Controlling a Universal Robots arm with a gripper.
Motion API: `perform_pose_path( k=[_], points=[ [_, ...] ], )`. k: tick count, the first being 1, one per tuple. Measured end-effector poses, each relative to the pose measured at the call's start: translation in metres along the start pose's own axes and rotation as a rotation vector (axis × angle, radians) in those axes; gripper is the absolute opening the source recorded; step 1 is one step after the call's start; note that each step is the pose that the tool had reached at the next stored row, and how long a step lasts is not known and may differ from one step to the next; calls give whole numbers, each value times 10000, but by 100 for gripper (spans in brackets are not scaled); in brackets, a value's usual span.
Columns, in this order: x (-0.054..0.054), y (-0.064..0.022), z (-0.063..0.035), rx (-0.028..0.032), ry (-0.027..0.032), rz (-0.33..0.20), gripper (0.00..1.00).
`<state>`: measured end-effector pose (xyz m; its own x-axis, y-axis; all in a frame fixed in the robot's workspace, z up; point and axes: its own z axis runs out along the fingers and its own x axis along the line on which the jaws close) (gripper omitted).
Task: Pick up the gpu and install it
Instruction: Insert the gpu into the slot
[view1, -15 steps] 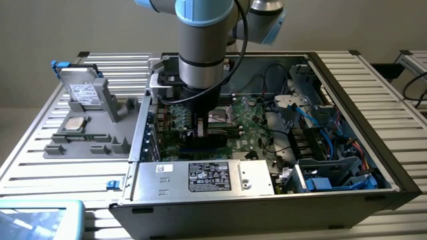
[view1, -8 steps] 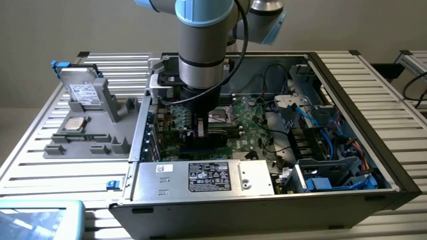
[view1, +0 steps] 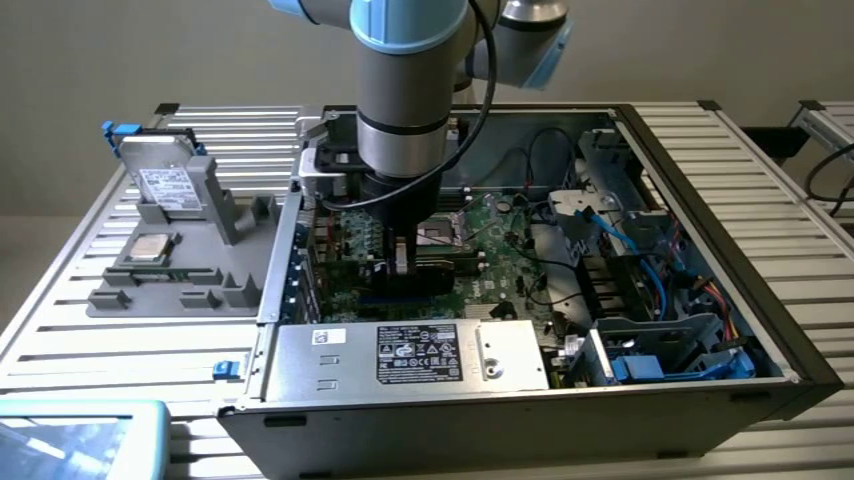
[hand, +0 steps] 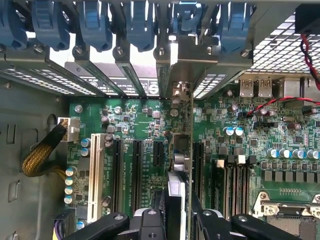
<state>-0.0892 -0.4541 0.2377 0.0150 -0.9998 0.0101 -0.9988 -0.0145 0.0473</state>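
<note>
We see one arm reaching down into one open computer case (view1: 787, 375), its gripper (hand: 176, 217) clenched on the gpu (hand: 181, 165), one finger on each face of the card. The gpu stands on edge, upright, just over the green motherboard (hand: 140, 117), between the expansion slots and the memory slots; whether it is seated in a slot we cannot tell. Its metal end bracket (hand: 176, 55) lines up with the rear slot openings.

In the wrist view we count three black expansion slots (hand: 136, 167) plus one white slot (hand: 93, 177), six blue slot latches (hand: 95, 25) along the rear wall, and one braided yellow cable (hand: 42, 155) plugged in at the board's edge. One CPU socket (hand: 287, 207) sits beyond the memory slots.

In the exterior view, one power supply box (view1: 407, 355) with a black label lies at the near side of the case. On the exterior view's left, right beside the case, one grey fixture tray (view1: 180, 285) holds one drive (view1: 167, 185) leaning tilted and one CPU chip (view1: 147, 247) lying flat.
</note>
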Motion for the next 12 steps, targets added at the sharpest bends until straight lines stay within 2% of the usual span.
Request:
perform_pose_path(
  k=[4,6,12],
  points=[
    [5,5,3,2,-6,0,29],
    [17,6,5,3,-31,-4,29],
    [23,6,3,0,-37,-5,29]
  ],
)
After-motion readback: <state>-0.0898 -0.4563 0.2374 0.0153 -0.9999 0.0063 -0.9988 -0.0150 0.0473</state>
